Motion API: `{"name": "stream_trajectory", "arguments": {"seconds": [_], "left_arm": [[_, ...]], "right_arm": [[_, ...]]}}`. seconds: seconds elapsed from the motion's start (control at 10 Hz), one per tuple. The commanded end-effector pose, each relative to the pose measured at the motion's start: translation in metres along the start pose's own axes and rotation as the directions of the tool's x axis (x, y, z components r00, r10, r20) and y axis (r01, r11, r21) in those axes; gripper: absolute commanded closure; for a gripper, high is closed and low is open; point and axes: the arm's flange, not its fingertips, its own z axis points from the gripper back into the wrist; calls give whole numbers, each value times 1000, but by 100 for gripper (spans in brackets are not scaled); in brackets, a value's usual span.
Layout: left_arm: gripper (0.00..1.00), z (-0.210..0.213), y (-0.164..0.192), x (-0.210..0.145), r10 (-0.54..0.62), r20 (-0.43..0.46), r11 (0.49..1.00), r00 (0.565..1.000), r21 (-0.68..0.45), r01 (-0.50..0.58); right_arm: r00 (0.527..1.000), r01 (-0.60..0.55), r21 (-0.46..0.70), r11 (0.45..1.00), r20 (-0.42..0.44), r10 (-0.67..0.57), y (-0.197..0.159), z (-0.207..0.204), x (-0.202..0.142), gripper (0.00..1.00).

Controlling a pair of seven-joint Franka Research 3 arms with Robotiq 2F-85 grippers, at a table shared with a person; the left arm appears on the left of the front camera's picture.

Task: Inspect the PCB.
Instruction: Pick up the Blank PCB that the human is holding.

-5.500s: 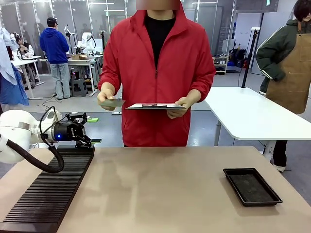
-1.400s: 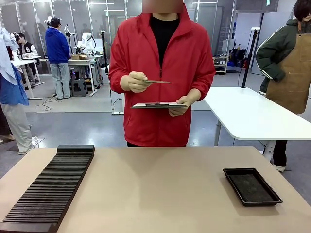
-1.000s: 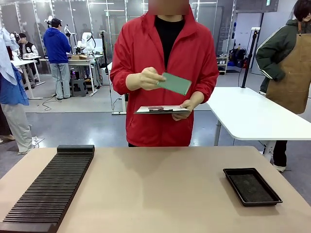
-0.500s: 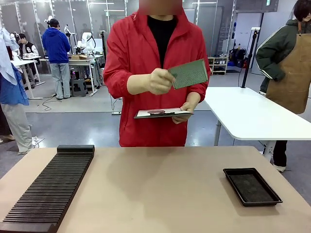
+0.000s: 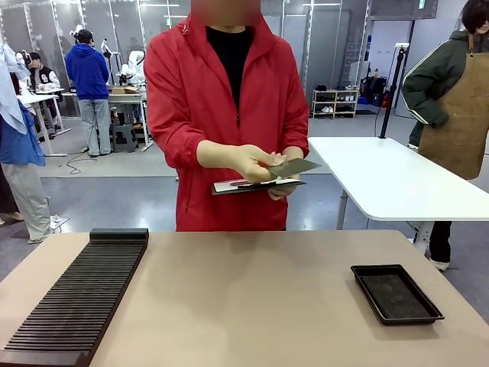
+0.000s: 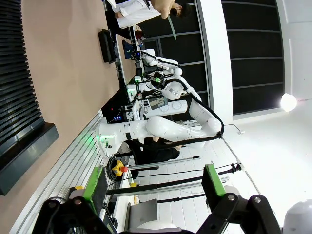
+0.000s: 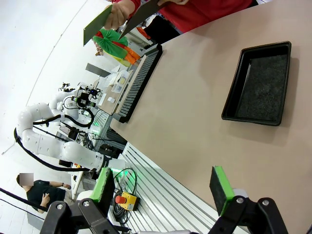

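PCB (image 5: 294, 166): held in the air by the person at the far side of the tabletop, just right of the middle, just above the clipboard and well clear of the surface.
Key relation: the board lies far across the tabletop from both grippers, up at the person's waist; judged from that, neither arm has it in reach, and the right arm is only slightly the nearer.
Long axis: runs roughly left to right, the board lying near flat with its right end tipped up a little.
Slotted rack (image 5: 76, 298): long, black and ribbed with many thin slots, on the left of the tabletop, running near to far.
Left gripper (image 6: 153, 183): jaws wide apart, nothing between the green pads, at the near side, well apart from the board.
Tabletop (image 5: 252, 306): matte tan and smooth.
Holding hand (image 5: 248, 162): pinches the board's left edge between thumb and fingers.
Board material: thin, rigid and flat, green with a pale sheen; a light plate that would need an edge grip.
Clipboard (image 5: 256, 184): thin and flat, resting on the person's other hand (image 5: 284, 186), just beneath the board.
Black tray (image 5: 396, 293): shallow and rectangular with a raised rim and a dull textured floor, on the right, nothing in it.
Right gripper (image 7: 161, 187): jaws wide apart and holding nothing, at the near side, with the tray between it and the board.
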Motion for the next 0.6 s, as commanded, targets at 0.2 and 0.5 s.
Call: {"name": "stream_trajectory", "arguments": {"seconds": [0.2, 0.5], "left_arm": [[0, 1, -3, 5, 4, -1, 1000, 1000, 5, -4], [0, 1, -3, 5, 4, -1, 1000, 1000, 5, -4]], "right_arm": [[1000, 0, 0, 1000, 0, 0, 0, 0, 0, 0], [980, 187, -23, 982, -68, -188, 25, -66, 42, 0]]}}
